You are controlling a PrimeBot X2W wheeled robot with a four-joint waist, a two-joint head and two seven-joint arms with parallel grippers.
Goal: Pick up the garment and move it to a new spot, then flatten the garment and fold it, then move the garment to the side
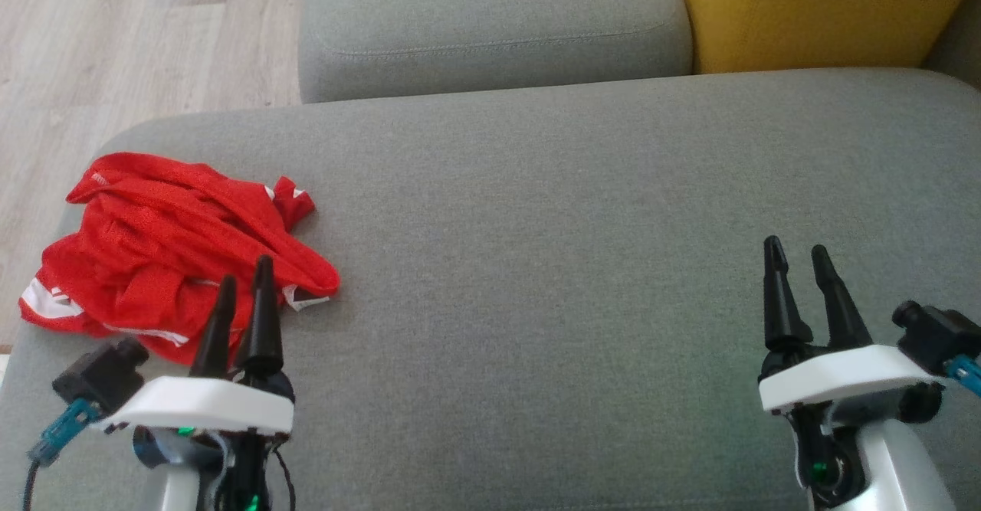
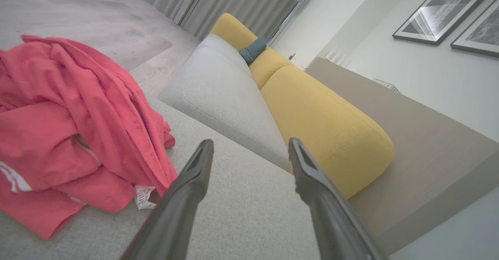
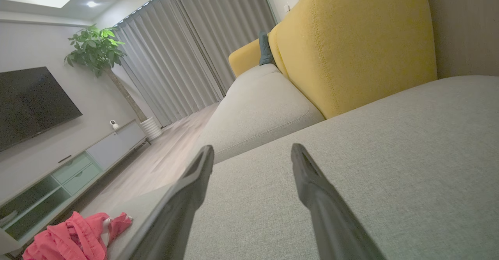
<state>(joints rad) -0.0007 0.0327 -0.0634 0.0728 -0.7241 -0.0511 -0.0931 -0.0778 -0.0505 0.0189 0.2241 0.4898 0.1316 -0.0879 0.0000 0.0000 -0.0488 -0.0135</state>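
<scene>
The garment (image 1: 165, 250) is red with white trim and lies crumpled in a heap at the left end of the grey sofa seat (image 1: 552, 266). My left gripper (image 1: 245, 270) stands open at the heap's near right edge, its fingertips over the cloth with nothing between them. The left wrist view has the garment (image 2: 66, 127) just left of the left gripper (image 2: 251, 147). Far to the right, my right gripper (image 1: 797, 249) is open over bare seat. In the right wrist view the right gripper (image 3: 252, 152) points along the seat, with the garment (image 3: 74, 234) at the lower left.
A second grey seat cushion (image 1: 490, 24) lies beyond the seat, with a yellow back cushion (image 1: 820, 9) at the far right. Wooden floor (image 1: 115, 44) runs past the seat's left edge. A TV cabinet (image 3: 70, 166) and a potted plant (image 3: 97, 49) stand across the room.
</scene>
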